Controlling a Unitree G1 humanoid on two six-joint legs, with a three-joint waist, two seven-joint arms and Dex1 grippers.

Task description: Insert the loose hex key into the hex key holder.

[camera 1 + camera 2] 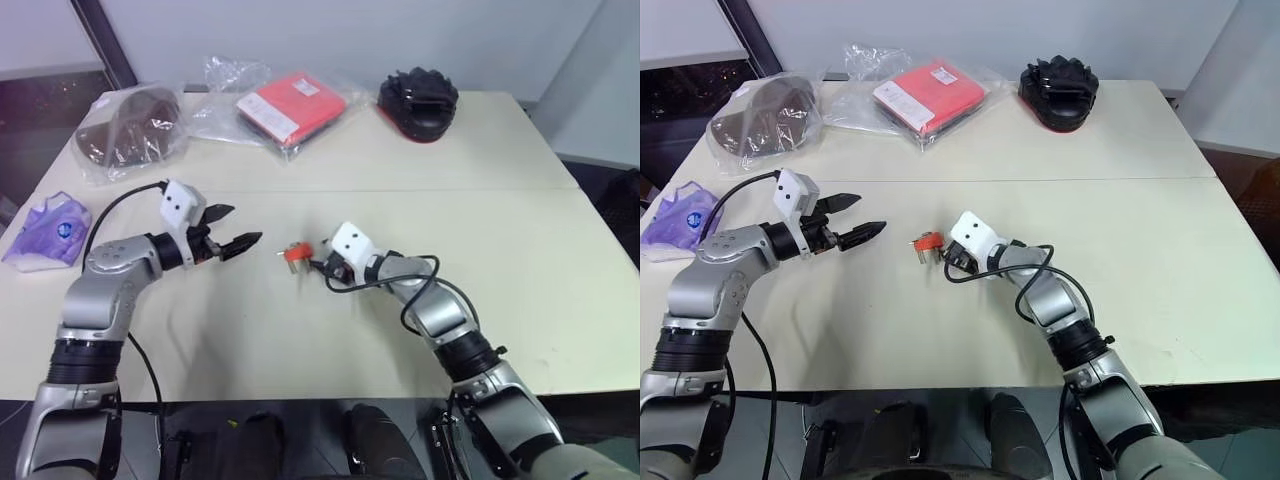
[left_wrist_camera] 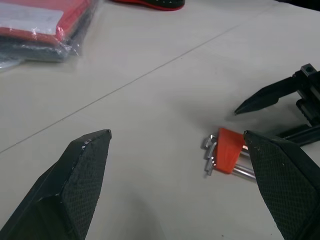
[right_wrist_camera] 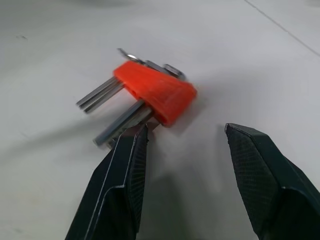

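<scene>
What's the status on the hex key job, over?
Left gripper jaws wide open, empty. Right gripper jaws open, right at the hex key holder lying on the table. Nothing blocking.

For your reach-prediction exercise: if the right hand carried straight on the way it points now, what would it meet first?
Most likely the hex key holder lying on the table: it sits just ahead of the open right hand, one finger already beside its protruding keys.

The red-orange hex key holder (image 3: 157, 92) lies flat on my table, silvery keys protruding from both sides; I can't pick out the loose key.
</scene>
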